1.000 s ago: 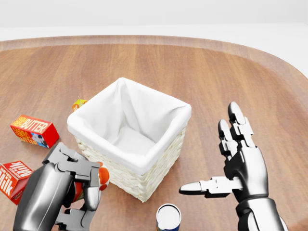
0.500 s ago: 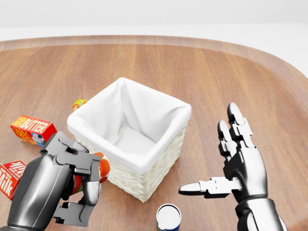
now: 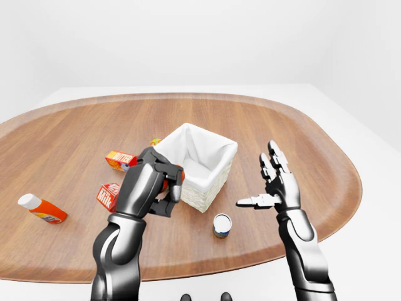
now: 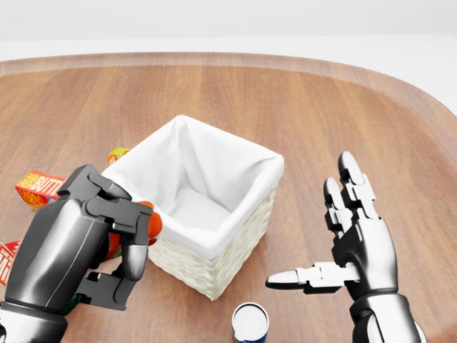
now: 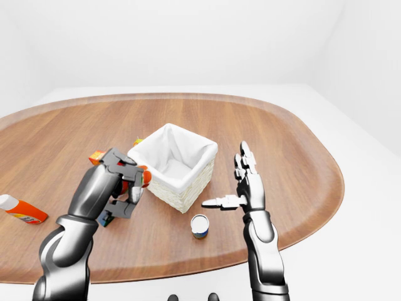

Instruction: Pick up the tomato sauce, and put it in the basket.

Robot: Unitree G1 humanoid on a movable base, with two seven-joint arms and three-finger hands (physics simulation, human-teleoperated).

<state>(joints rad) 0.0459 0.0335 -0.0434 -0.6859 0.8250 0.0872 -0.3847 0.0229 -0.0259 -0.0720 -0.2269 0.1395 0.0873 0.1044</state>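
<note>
You've got: butter box (image 3: 121, 160) upper left | milk carton (image 3: 108, 195) just below it | orange bottle (image 3: 41, 209) lying far left | can (image 3: 221, 225) upright, bottom centre | table (image 3: 301, 150) wooden, oval

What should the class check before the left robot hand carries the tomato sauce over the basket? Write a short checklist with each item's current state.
1. Left robot hand closed round the tomato sauce: ok.
2. Sauce clear of the table: ok, held up beside the basket.
3. Basket empty and upright: ok, only its white liner shows inside.
4. Sauce above the basket's opening: not ok, it sits outside the left rim.
5. Right robot hand out of the way: ok, open, apart from the basket.
6. Can clear of the path: ok.
</note>
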